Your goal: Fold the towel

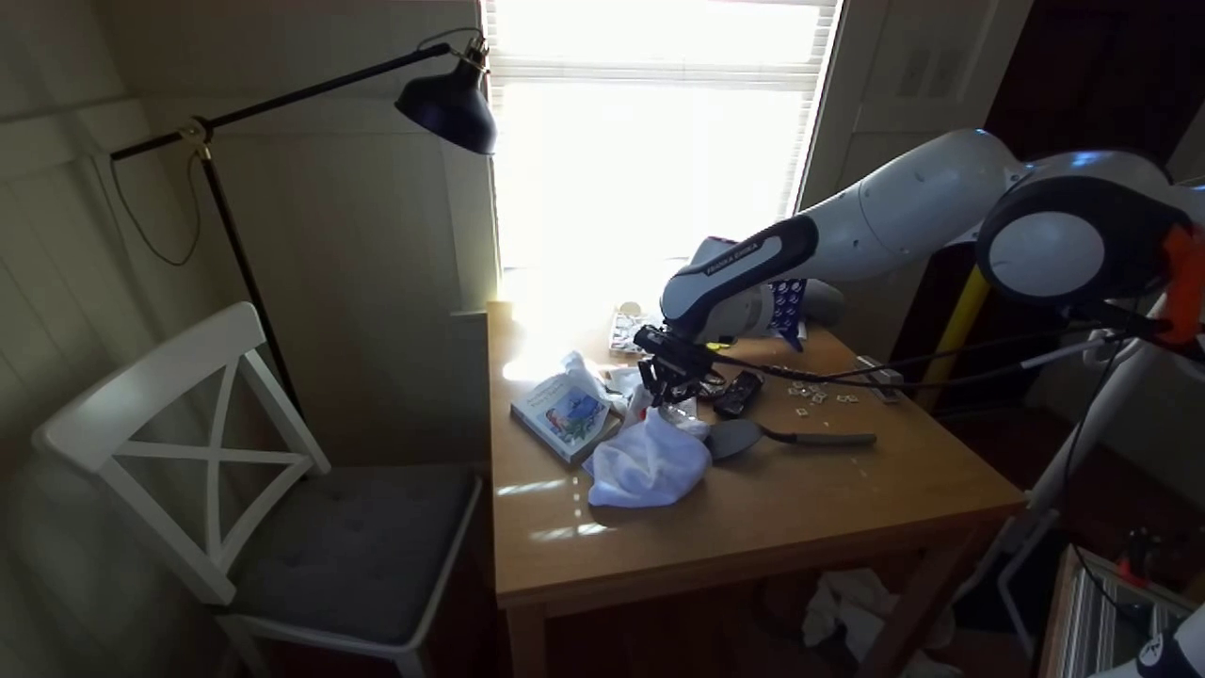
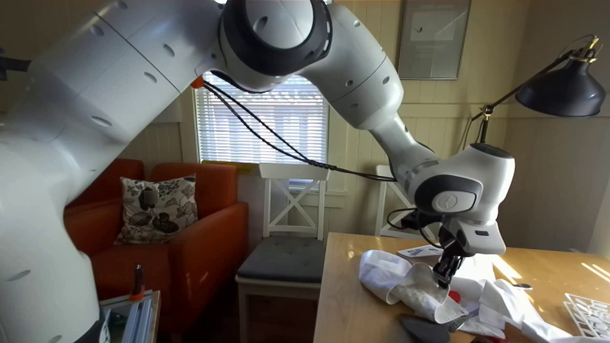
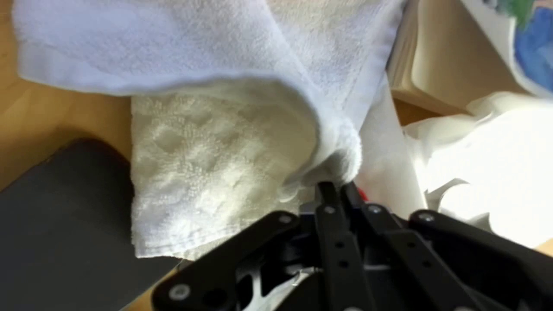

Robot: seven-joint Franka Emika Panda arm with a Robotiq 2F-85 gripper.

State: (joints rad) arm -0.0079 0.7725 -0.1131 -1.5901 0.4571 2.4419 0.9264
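Observation:
The white towel (image 1: pixel 650 466) lies on the wooden table, partly bunched and partly folded over itself. It also shows in an exterior view (image 2: pixel 383 274). In the wrist view the towel (image 3: pixel 207 160) has its upper layer curling back over a flat lower layer. My gripper (image 3: pixel 339 188) has its fingers nearly together, with a raised, rolled bit of the towel's edge at the fingertips. The gripper also shows in both exterior views (image 1: pixel 656 397) (image 2: pixel 443 280), low over the towel. The exact grip between the tips is partly hidden.
A dark grey spatula (image 1: pixel 734 438) lies beside the towel, its blade close to the towel's edge. A book (image 1: pixel 565 414) lies on the towel's other side. White crumpled material (image 2: pixel 510 305), a black remote (image 1: pixel 739 394) and small white pieces (image 1: pixel 819 395) lie around. A lamp (image 1: pixel 450 104) stands behind a chair.

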